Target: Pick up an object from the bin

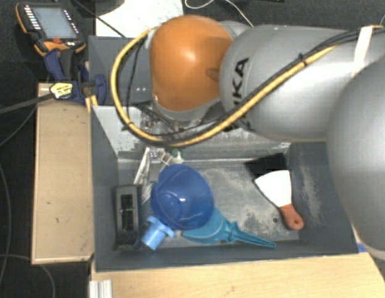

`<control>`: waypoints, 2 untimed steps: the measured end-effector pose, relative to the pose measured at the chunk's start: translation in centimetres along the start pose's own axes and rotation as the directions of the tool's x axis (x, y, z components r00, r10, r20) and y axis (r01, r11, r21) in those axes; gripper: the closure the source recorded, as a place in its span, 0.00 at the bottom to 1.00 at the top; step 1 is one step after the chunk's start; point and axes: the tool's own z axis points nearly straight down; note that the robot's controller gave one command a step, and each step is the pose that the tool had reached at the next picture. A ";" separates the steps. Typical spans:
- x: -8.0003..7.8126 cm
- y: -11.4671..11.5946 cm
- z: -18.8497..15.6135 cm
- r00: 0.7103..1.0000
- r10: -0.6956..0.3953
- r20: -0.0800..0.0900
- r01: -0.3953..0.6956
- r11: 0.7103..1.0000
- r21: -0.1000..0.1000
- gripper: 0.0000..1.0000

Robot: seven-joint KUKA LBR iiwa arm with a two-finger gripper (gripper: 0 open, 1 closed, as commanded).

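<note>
Our arm (292, 73) reaches in from the right
We see its orange wrist cover (186, 61) uppermost, a yellow cable (121, 73) looping round, the claw (156, 159) just beneath.

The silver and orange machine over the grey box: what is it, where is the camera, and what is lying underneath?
It is a robot arm with an orange cover on its wrist. The single camera looks down from above, slightly to one side, and the arm comes in from the picture's right. Its job is to pick one thing out of the grey metal bin. The end effector hangs at the far edge of a blue bowl. Beside the bowl lie a teal funnel, a small light-blue tube and a black block. To the right lies a white scraper with a red handle. I cannot tell whether anything is gripped.
</note>
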 end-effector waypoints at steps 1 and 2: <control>-0.2 -0.2 -0.5 1.000 0.007 0.008 -0.007 1.000 -0.002 0.00; 4.4 -4.2 6.0 0.984 -0.176 0.005 0.176 0.984 -0.001 0.00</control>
